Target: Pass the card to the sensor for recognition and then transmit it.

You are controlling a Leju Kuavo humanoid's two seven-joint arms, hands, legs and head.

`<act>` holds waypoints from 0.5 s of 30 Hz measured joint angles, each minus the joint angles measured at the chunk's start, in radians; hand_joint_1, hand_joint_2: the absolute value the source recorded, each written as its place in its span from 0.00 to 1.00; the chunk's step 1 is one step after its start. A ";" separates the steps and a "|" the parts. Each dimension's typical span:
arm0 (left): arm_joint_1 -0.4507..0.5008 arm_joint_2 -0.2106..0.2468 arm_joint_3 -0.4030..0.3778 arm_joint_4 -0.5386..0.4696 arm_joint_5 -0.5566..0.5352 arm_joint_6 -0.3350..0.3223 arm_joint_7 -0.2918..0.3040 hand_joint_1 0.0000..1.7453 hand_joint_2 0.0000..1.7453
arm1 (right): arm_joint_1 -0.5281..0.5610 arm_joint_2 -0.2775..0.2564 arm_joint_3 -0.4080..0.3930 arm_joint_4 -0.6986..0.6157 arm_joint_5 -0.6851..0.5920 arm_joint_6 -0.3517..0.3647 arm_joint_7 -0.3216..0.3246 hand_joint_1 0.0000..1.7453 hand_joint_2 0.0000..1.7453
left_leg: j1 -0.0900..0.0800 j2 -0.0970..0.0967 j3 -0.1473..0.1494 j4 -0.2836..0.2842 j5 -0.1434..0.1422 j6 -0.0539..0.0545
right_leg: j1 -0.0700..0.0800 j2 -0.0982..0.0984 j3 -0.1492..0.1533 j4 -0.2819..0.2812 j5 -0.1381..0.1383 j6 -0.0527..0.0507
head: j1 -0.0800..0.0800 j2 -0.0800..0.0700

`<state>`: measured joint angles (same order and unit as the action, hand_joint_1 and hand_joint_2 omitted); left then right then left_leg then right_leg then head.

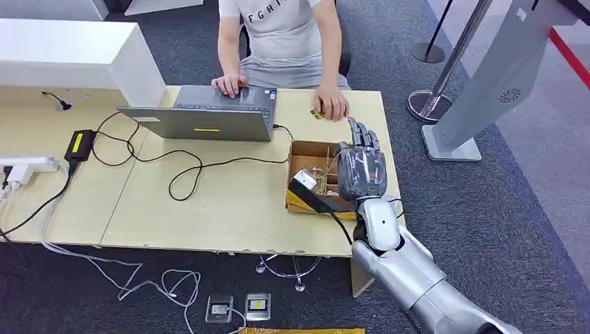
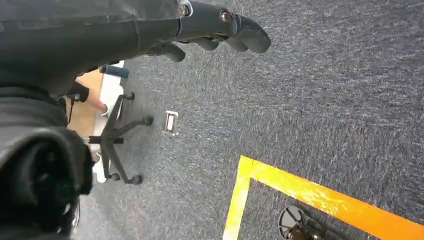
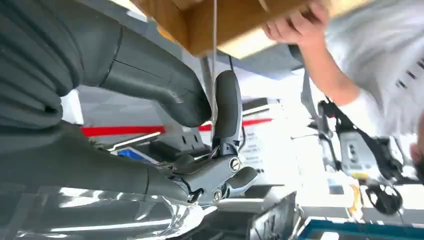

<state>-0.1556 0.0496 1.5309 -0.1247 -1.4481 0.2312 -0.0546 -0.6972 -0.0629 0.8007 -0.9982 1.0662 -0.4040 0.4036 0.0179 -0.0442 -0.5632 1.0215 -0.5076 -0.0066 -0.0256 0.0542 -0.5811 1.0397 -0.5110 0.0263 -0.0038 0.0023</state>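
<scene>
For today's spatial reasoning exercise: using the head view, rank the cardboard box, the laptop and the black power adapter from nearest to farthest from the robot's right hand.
1. Cardboard box: directly under and beside the right hand, at the table's right end.
2. Laptop: left of the box, in front of the seated person.
3. Black power adapter: farthest, toward the table's left side.

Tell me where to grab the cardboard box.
Likely the far wall's rim, from above: the box is open-topped, so fingers can hook over that thin upright wall. The right wrist camera crowds the near left corner, and the right robot hand hovers over the right side.
</scene>
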 joint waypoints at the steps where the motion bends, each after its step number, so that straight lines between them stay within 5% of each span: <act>1: 0.000 0.000 0.000 0.000 0.000 -0.001 -0.001 0.00 0.00 | -0.003 0.000 0.000 -0.015 0.002 0.003 0.002 1.00 1.00 | 0.000 0.000 0.000 0.000 0.000 0.000 | 0.000 0.000 0.000 0.000 0.000 0.000 | -0.001 0.000; 15: 0.000 0.000 0.000 0.000 -0.005 -0.005 -0.006 0.00 0.00 | -0.012 -0.001 0.000 -0.132 0.015 0.012 0.012 1.00 1.00 | 0.000 0.000 0.000 0.000 0.000 0.000 | 0.000 0.000 0.000 0.000 0.000 0.000 | 0.000 0.000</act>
<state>-0.1556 0.0500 1.5309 -0.1247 -1.4534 0.2266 -0.0607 -0.7096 -0.0641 0.8007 -1.1307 1.0807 -0.3922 0.4158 0.0179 -0.0440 -0.5631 1.0215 -0.5077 -0.0067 -0.0256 0.0543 -0.5812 1.0396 -0.5111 0.0263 -0.0042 0.0023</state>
